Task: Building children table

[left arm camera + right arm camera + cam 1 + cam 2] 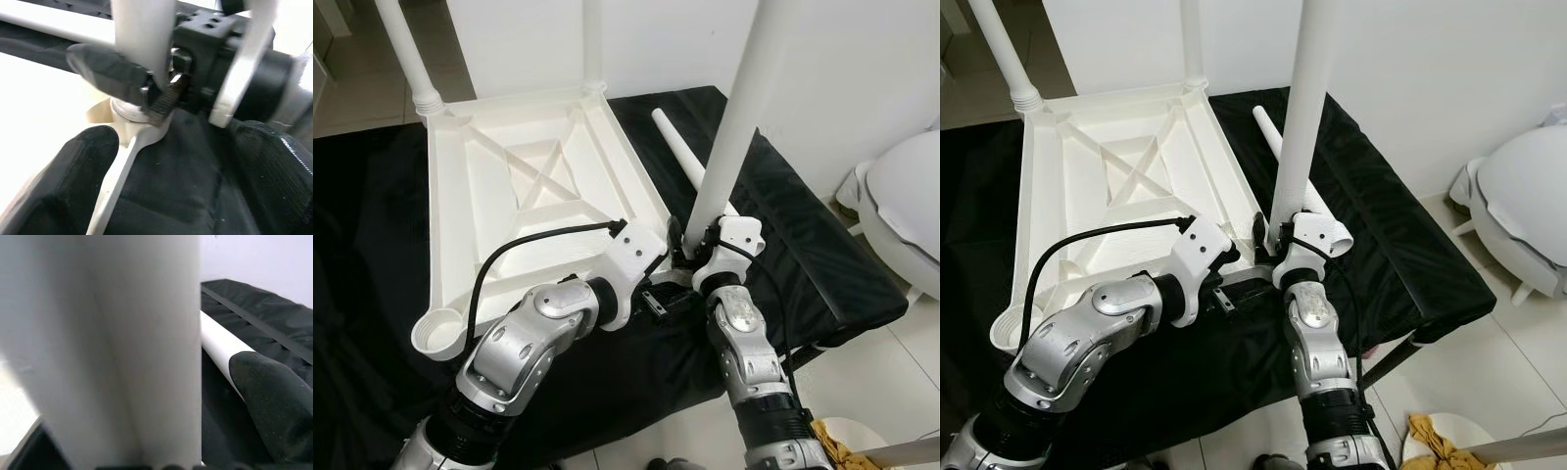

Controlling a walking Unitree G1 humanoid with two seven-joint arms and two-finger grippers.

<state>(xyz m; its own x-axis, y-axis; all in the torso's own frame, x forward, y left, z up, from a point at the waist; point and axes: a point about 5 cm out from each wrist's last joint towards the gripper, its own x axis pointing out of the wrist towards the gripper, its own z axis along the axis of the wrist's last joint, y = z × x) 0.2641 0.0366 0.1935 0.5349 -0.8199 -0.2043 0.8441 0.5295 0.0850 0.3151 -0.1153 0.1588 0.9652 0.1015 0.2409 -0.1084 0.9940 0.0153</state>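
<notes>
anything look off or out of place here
One white leg lies loose on the black cloth beside the upturned tabletop, and the near-left corner socket is empty. The right gripper is open around an upright leg.

Silver jointed arms end in white wrist housings, black cables looping, black-fingered pincers.

Both silver arms bend in low and meet close together. The right claw (690, 257) is open. The left claw (668, 297) sits just beside it, fingers apart.
</notes>
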